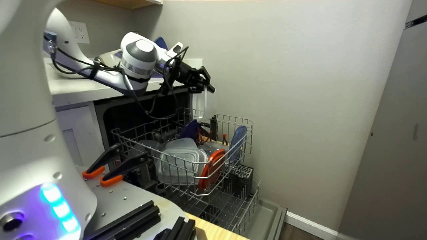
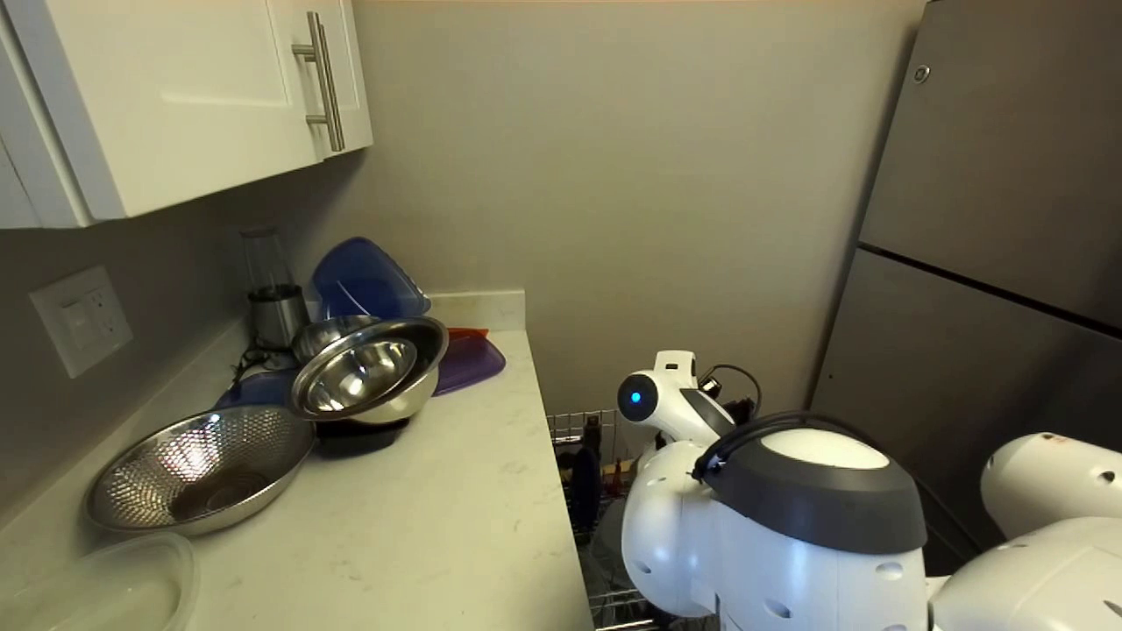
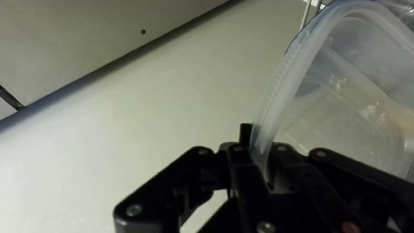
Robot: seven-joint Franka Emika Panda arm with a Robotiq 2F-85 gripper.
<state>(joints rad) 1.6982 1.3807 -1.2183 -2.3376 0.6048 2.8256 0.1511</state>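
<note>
The clear plastic container (image 3: 343, 110) is gripped by its rim in the tool (image 3: 261, 152), held at about 1 o'clock from the middle of the upper rack (image 1: 201, 163) in an exterior view, and, likely light, flexible and slick, is best grasped at that thicker edge.

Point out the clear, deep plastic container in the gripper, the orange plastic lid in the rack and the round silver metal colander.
Clear container (image 3: 343, 103), wrist view: translucent body beside the rim.
Orange lid (image 1: 212, 170), in an exterior view: its face.
Metal colander (image 2: 197, 460), in an exterior view: inner wall.
</note>
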